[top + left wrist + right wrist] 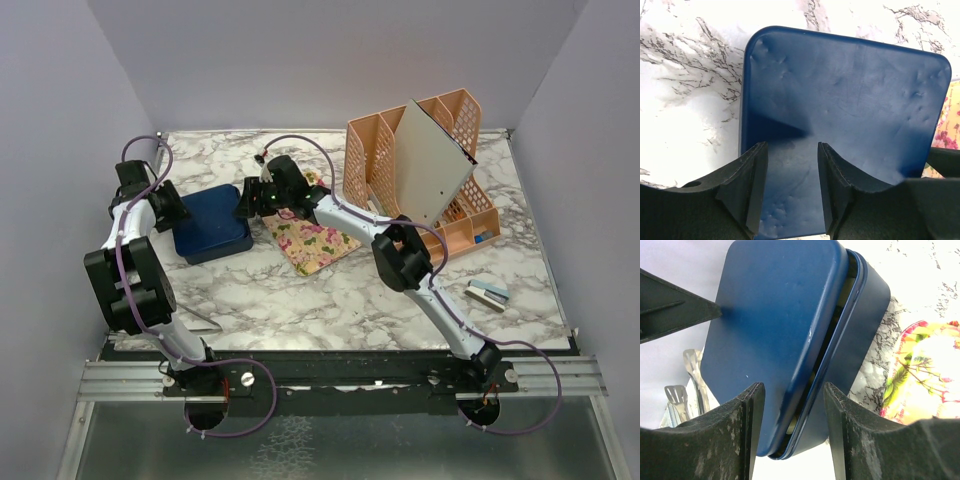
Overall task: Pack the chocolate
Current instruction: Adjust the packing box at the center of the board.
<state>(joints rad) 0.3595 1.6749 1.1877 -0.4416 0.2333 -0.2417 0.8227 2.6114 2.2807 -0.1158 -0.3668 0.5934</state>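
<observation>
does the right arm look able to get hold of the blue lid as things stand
Probably yes: the right gripper has its jaws apart astride the near corner of the blue lid, which sits askew on the box with a gap. Nothing lies between.

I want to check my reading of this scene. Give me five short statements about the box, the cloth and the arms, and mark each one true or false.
1. The lid sits skewed on the blue box, leaving a gap along one edge. True.
2. The orange organizer stands at the left edge of the table. False: it stands at the far right.
3. In the top view, a flowered cloth lies just right of the box. True.
4. Loose chocolate pieces lie on the marble. False: no chocolate pieces show there.
5. The right gripper holds the cloth. False: its fingers stand apart, astride the box's edge.
</observation>
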